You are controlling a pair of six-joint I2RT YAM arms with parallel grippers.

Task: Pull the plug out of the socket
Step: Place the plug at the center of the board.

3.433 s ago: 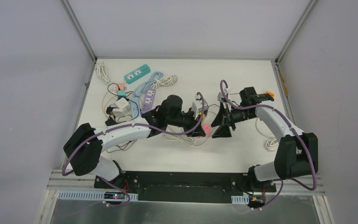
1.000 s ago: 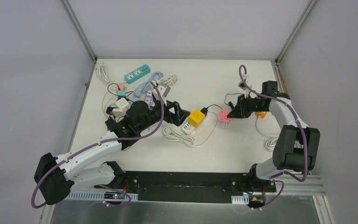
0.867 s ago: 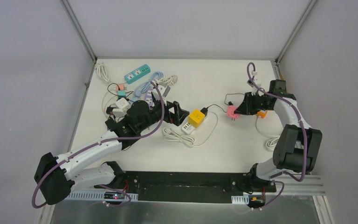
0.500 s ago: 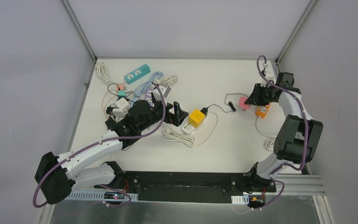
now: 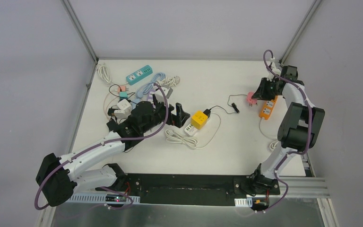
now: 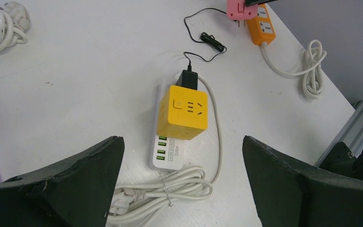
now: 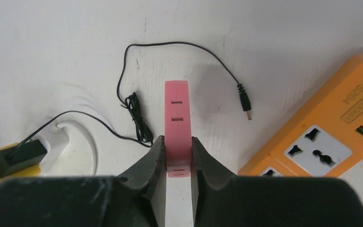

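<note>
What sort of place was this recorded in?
Most likely a lab robot cell, not a home: a white table walled by plain grey panels on metal framing, with an orange power strip, a teal power strip and a yellow cube socket laid out as practice items.

Noted on bench (image 5: 217,75): teal power strip (image 5: 139,74) at far left; coiled white cord (image 5: 104,72) beside left corner; orange power strip (image 5: 268,108) at right edge, lying flat, its white lead (image 6: 312,66) bundled nearby.
</note>
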